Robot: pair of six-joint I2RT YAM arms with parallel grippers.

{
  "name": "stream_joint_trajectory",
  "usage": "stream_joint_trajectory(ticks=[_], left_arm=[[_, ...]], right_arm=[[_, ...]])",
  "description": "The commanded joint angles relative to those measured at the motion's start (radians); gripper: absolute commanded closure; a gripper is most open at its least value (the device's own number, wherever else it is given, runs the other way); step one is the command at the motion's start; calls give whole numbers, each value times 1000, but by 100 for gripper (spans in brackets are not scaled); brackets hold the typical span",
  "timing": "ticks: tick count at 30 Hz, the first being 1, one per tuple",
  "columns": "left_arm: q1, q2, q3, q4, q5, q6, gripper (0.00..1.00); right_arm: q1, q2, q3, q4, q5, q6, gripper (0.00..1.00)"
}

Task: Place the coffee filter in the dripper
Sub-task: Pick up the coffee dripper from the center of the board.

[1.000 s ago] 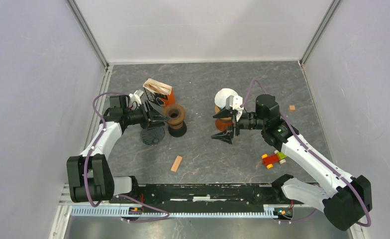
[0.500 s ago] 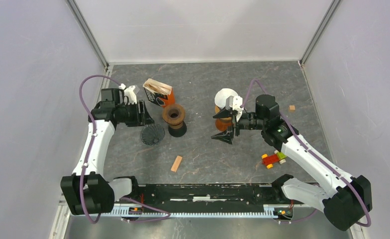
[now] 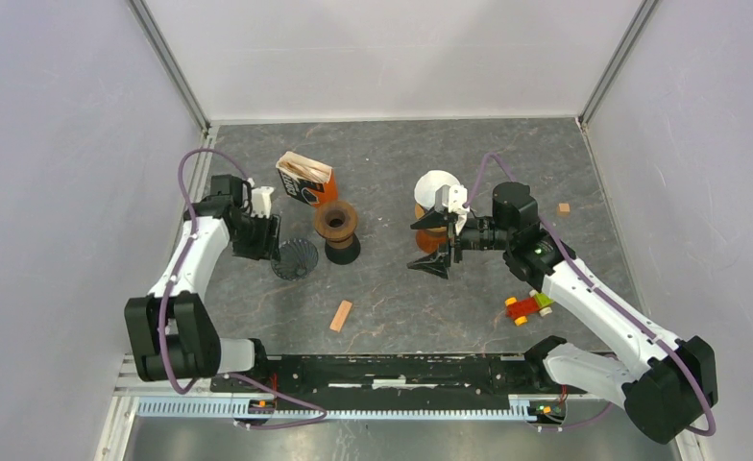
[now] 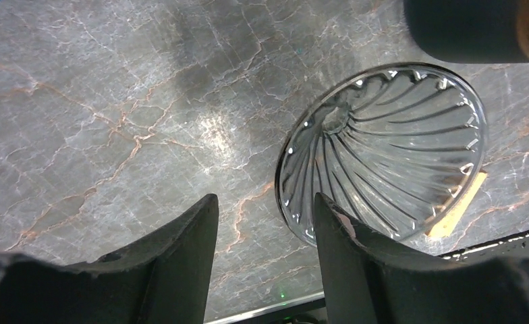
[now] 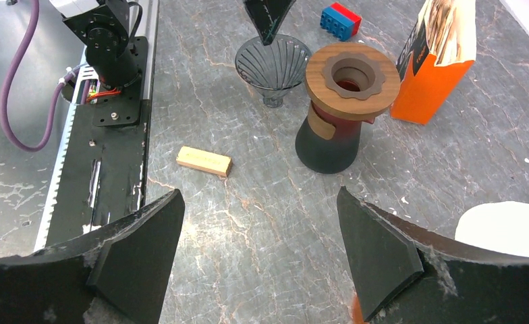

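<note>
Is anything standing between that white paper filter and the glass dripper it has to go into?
Yes. The dark stand with the wooden collar sits roughly between the filter and the dripper, right beside the dripper.

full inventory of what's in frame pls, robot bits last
dripper: 1, clear glass, left of centre
carafe: 1, dark with wooden collar, beside dripper
carton: 1, orange, behind carafe
filter: 1, white, right of centre, on something orange
wood block: 1, tan, front centre
cube: 1, tan, far right
toy car: 1, red-yellow-green, front right
brick: 1, blue-red, near dripper
table: 1, grey marble
left claw: 1, black, open, beside dripper
right claw: 1, black, open, by filter
</note>
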Motion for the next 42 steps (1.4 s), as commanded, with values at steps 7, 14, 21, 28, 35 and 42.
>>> stream_joint_trajectory(ticks=[7, 14, 21, 28, 35, 42], left_arm=[[3, 131, 32, 29, 70, 50, 56], [4, 198, 60, 12, 128, 60, 66], [4, 166, 140, -84, 115, 109, 98], [4, 116, 414, -414, 193, 193, 98], [-10, 199, 695, -633, 384, 149, 98], [-135, 302, 838, -567, 465, -52, 98]], right_arm=[[-5, -3, -8, 38, -10, -3, 10], [-7, -6, -18, 38, -7, -7, 9], [-10, -6, -18, 38, -1, -9, 9], [-11, 3, -3, 38, 8, -5, 10], [-10, 25, 25, 39, 4, 10, 11], [4, 47, 107, -27, 76, -120, 14]])
